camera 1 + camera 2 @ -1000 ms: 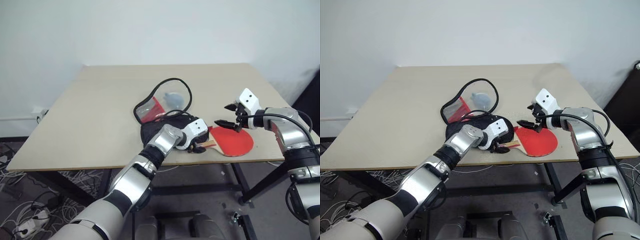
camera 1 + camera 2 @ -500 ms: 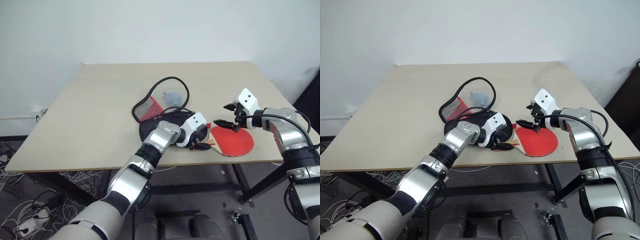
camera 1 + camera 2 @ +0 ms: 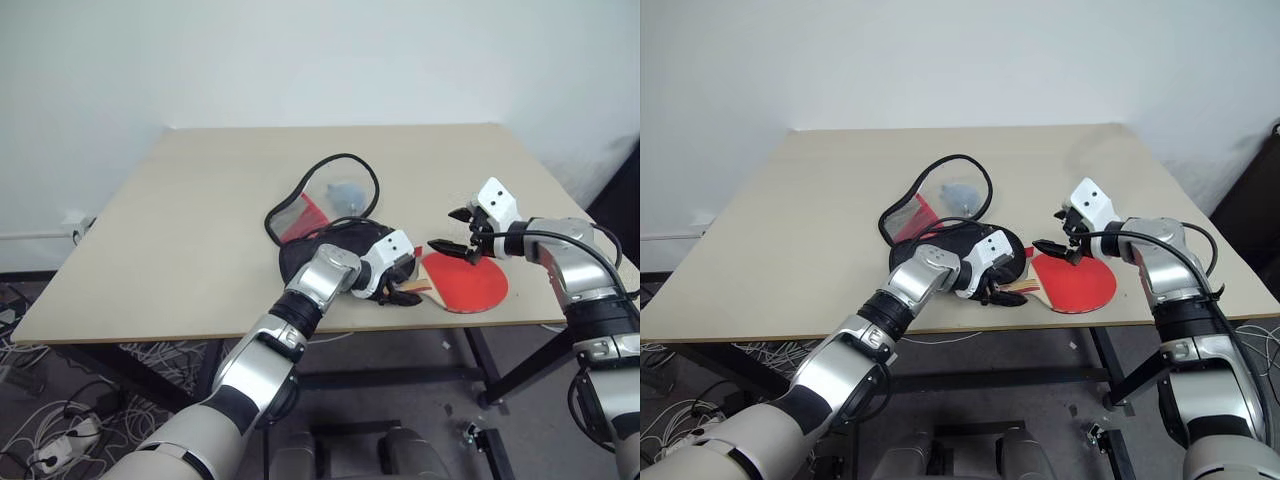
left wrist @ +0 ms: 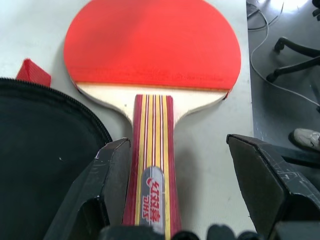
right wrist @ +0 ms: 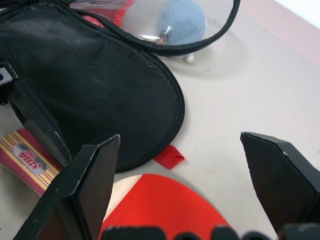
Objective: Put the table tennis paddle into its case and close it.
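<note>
A pale beige square bench [image 3: 200, 230] is carrying a round red-rubber table tennis paddle with a striped light wooden handle [image 3: 465, 283], lying flat near the front edge.

The left tool [image 4: 175, 165] is sitting low over the paddle's handle with its two black fingers [image 4: 107, 175] standing apart, one on each side of the handle. One finger is just beside the handle's edge; the other is well clear of it, so nothing is clamped. Straight ahead of this tool the red face is lying against the bench. To the side of the finger nearest the handle, the black fabric paddle-shaped soft case [image 3: 320, 250] is lying flat (a small red tab [image 5: 168, 157] is poking out from its rim).

The right tool [image 3: 462, 238] is hovering above the paddle's red face, its fingers [image 5: 87, 185] spread wide and holding nothing. Ahead of it the black case is lying, and beyond that its clear flap with a black zip rim [image 3: 330, 195] is standing open, with a small grey-blue lump [image 5: 184, 20] lying under the clear flap.
</note>
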You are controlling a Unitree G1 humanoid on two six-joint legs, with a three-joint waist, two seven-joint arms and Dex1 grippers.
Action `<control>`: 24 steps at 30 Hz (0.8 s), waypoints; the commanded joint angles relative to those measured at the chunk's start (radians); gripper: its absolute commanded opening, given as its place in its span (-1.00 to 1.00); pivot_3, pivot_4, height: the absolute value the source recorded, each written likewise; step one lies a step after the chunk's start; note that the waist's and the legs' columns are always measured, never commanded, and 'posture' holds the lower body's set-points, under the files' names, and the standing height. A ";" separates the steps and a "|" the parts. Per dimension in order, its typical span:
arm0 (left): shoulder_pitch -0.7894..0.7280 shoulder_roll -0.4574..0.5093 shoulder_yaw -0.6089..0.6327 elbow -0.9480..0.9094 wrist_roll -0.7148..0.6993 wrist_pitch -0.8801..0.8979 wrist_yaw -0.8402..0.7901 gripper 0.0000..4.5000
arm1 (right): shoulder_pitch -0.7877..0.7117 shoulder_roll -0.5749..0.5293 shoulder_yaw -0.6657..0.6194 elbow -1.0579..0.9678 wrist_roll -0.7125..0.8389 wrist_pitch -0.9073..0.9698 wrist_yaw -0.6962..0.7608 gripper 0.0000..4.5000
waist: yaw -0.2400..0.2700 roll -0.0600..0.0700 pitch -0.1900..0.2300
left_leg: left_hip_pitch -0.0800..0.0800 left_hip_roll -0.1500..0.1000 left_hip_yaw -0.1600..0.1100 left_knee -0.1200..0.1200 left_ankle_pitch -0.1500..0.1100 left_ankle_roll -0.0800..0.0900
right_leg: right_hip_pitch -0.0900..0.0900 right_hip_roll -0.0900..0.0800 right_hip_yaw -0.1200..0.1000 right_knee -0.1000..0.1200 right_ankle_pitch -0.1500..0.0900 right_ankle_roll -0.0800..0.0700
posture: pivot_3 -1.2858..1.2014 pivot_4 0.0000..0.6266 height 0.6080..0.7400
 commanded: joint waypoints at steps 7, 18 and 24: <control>-0.060 -0.024 0.001 0.068 0.004 -0.004 -0.056 0.45 | -0.003 0.001 -0.043 -0.061 0.015 0.004 -0.021 0.87 | 0.000 0.000 0.000 | 0.000 0.000 0.000 0.000 0.000 0.000 | 0.000 0.000 0.000 0.000 0.000 0.000 | 0.03 -1.00 1.00; -0.093 -0.039 -0.011 0.174 0.058 -0.019 -0.016 0.45 | 0.014 0.007 -0.047 -0.080 0.018 0.013 -0.037 0.87 | 0.000 0.000 0.000 | 0.000 0.000 0.000 0.000 0.000 0.000 | 0.000 0.000 0.000 0.000 0.000 0.000 | 0.03 -1.00 1.00; -0.101 -0.045 -0.017 0.213 0.087 -0.044 0.015 0.37 | 0.015 0.007 -0.051 -0.080 0.016 0.014 -0.039 0.87 | 0.001 0.000 0.000 | 0.001 0.000 0.000 0.001 0.000 0.000 | 0.001 0.000 0.000 0.000 0.000 0.000 | 0.03 -1.00 1.00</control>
